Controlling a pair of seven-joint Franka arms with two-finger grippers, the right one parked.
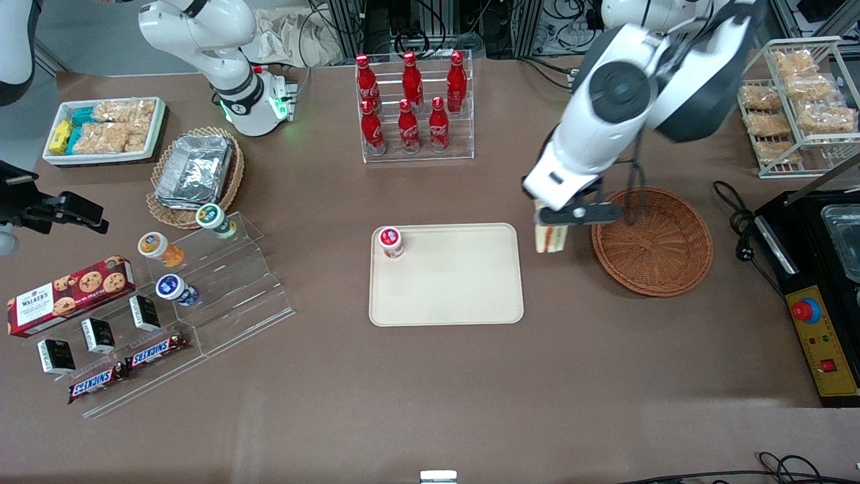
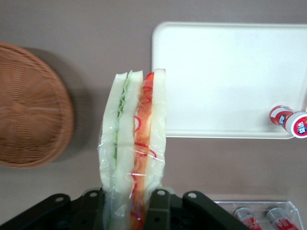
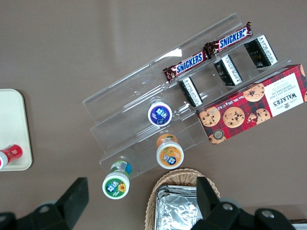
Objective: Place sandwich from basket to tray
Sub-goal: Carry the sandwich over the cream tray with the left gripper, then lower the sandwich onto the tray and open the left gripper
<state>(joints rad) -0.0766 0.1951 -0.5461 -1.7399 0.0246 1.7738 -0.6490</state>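
The gripper [image 2: 128,208], clamped on the wrapped sandwich [image 2: 134,143], hangs above bare table between basket [image 1: 653,240] and tray [image 1: 446,274].

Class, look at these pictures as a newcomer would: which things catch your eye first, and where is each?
First, the sandwich, gripped on edge by the gripper and hanging above the table between the empty basket and the tray. Next, the red bottles in a clear rack, farther from the front camera than the tray. A small red-lidded cup stands in one tray corner.
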